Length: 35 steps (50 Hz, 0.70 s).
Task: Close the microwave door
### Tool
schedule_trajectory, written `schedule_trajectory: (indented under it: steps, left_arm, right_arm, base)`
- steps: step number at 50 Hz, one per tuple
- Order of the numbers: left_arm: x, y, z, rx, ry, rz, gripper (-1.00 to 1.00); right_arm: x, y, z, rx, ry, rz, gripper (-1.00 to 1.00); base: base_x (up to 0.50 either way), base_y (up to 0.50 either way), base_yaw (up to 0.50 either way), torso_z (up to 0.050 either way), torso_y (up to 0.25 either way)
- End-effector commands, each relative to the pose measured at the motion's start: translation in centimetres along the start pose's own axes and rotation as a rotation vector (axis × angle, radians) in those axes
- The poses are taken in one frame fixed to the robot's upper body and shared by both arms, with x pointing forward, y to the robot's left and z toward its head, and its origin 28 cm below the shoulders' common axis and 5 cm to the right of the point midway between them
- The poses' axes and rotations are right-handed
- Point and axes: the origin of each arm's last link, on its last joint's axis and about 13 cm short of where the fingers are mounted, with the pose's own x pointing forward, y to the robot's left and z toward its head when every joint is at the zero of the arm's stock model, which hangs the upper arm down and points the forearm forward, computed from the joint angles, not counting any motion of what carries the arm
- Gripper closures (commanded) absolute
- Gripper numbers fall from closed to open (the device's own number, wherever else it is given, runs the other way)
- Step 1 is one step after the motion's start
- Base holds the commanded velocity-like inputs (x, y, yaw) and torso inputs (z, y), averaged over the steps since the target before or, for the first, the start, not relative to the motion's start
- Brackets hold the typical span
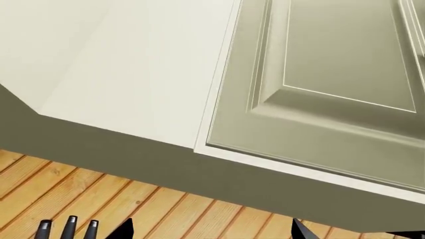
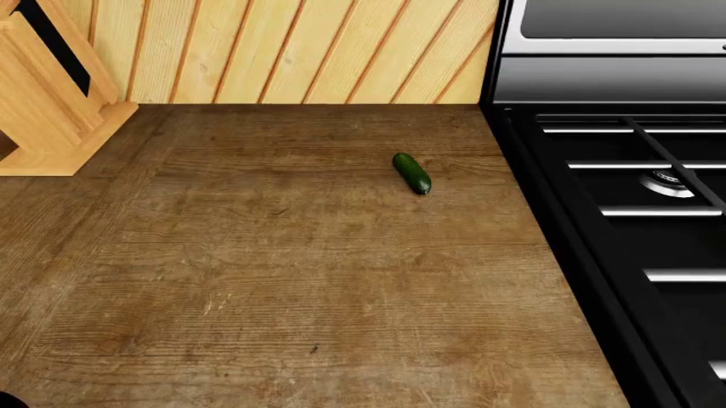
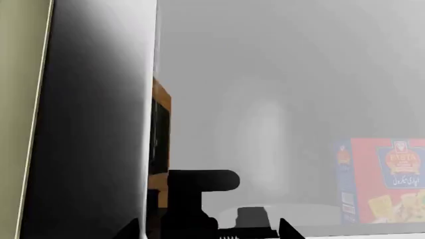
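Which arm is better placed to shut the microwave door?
Probably right. Its gripper faces a grey cavity holding a pasta box, likely the open microwave, beside a dark panel, possibly the door. The left gripper sees only a cabinet door and wooden planks.

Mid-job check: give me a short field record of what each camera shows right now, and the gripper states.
head view: brown wooden countertop, small green cucumber lying on it, light wooden knife block at far left, black stove at right; no arm visible
left wrist view: pale olive panelled cabinet door, wooden slat wall beyond
right wrist view: grey microwave interior open, red and blue pasta box inside
left gripper: fingertips apart, holding nothing
right gripper: fingertips apart, holding nothing
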Motion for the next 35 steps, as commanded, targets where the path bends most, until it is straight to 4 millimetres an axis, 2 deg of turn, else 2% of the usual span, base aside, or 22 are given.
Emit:
schedule_trajectory:
  steps: [1,12,14,17,22,26,32,35]
  left_arm:
    - [0.0,0.0,0.0,0.003,0.000,0.000,-1.00]
    - [-0.1,-0.1,-0.1,0.007,0.001,-0.002,-1.00]
    - [-0.1,-0.1,-0.1,0.007,0.002,-0.002,-1.00]
    - [-0.2,-0.1,-0.1,0.008,0.002,-0.003,-1.00]
    - [-0.2,-0.1,-0.1,0.008,0.003,-0.002,-1.00]
    - [-0.2,0.0,0.0,0.007,0.003,-0.001,-1.00]
    - [-0.3,0.0,0.0,0.008,0.004,-0.001,-1.00]
    - [-0.3,0.0,0.0,0.008,0.004,-0.001,-1.00]
  right_arm:
    - [0.1,-0.8,-0.7,0.037,0.089,0.008,-1.00]
    - [-0.1,-1.5,-2.1,-0.102,0.327,-0.102,-1.00]
    - [-0.3,-1.5,-2.3,-0.061,0.351,-0.063,-1.00]
    - [-0.6,-1.2,-3.0,0.119,0.399,0.091,-1.00]
    - [-0.2,-0.8,-3.5,0.207,0.380,0.173,-1.00]
    - [0.6,-0.8,-3.8,0.265,0.325,0.209,-1.00]
    - [0.8,-1.0,-5.0,0.306,0.407,0.192,-1.00]
    - [0.6,-0.8,-5.1,0.418,0.415,0.252,-1.00]
  base:
    - [0.00,0.00,0.00,0.000,0.000]
    - [0.00,0.00,0.00,0.000,0.000]
    - [0.00,0.00,0.00,0.000,0.000]
    - [0.00,0.00,0.00,0.000,0.000]
    - [0.00,0.00,0.00,0.000,0.000]
    - [0.00,0.00,0.00,0.000,0.000]
    - [0.01,0.00,0.00,0.000,0.000]
    - [0.00,0.00,0.00,0.000,0.000]
